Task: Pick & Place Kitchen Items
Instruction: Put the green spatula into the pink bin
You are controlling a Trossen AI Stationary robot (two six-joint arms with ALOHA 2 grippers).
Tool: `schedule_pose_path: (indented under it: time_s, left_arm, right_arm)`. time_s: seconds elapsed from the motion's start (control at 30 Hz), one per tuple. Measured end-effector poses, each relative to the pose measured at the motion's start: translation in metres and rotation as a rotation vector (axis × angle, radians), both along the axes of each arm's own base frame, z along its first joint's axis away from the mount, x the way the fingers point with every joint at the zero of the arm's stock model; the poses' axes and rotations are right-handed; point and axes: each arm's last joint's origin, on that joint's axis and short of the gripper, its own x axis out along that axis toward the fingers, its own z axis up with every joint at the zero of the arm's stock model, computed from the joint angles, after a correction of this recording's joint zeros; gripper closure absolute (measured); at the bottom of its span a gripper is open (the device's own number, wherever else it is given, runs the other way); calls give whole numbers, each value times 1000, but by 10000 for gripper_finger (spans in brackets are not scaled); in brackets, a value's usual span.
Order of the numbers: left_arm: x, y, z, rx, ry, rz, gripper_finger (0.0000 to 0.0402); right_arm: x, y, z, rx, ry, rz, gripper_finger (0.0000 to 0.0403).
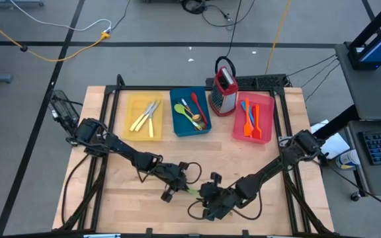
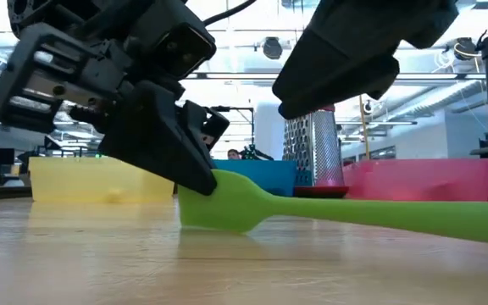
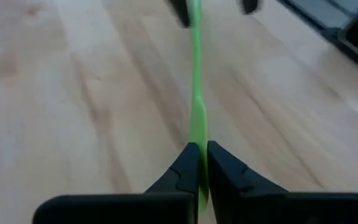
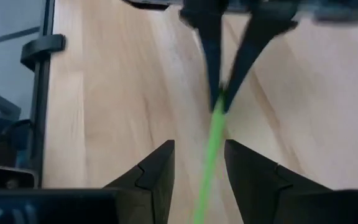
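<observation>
A green spatula [image 2: 227, 207] lies low over the wooden table near its front edge, its handle [image 2: 413, 219] running toward the table's right. My left gripper [image 1: 174, 188] is shut on its blade end. My right gripper [image 1: 210, 201] is open and raised above the handle; in its wrist view the handle [image 4: 211, 158] passes below the gap between its fingers [image 4: 160, 168] without touching them. Other utensils lie in the trays at the back. My left gripper pinches the spatula's blade end [image 3: 199, 127] between its two fingers [image 2: 195, 169], which are on the flat faces. The fingers slant down from the table's left and lie along the spatula, which runs straight on from them. The blade stands on edge, close above the table; whether it touches the table cannot be told.
At the back stand a yellow tray [image 1: 137, 102] with cream-handled cutlery, a blue tray [image 1: 175, 99] with mixed spoons, a pink tray [image 1: 263, 106] with orange and red utensils, and a red box grater [image 1: 225, 92]. Bare wood lies between trays and grippers.
</observation>
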Motion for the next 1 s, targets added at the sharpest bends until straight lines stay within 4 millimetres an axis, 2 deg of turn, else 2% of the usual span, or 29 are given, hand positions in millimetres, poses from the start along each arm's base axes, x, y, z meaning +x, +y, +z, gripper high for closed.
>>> schedule_pose_path:
  time_s: [0.17, 0.47, 0.6, 0.77, 0.9, 1.0]
  left_arm:
    - [0, -3, 1, 55, -40, 69, 390]
    - [2, -2, 3, 87, -73, 130, 383]
    - [3, -3, 6, 79, -108, 135, 393]
    - [4, -3, 7, 87, -124, 150, 387]
    - [5, -1, 7, 111, -134, 171, 378]
    - [5, 1, 7, 114, -133, 180, 387]
  right_arm:
    - [-7, -5, -11, -26, 114, -33, 266]
    - [-5, -16, -14, 28, 167, -71, 266]
    - [-8, -22, -25, 43, 192, -73, 266]
    - [-17, -31, -42, 58, 232, -137, 266]
    - [-17, -31, -48, 63, 172, -85, 271]
    - [-17, -31, -50, 59, 138, -49, 293]
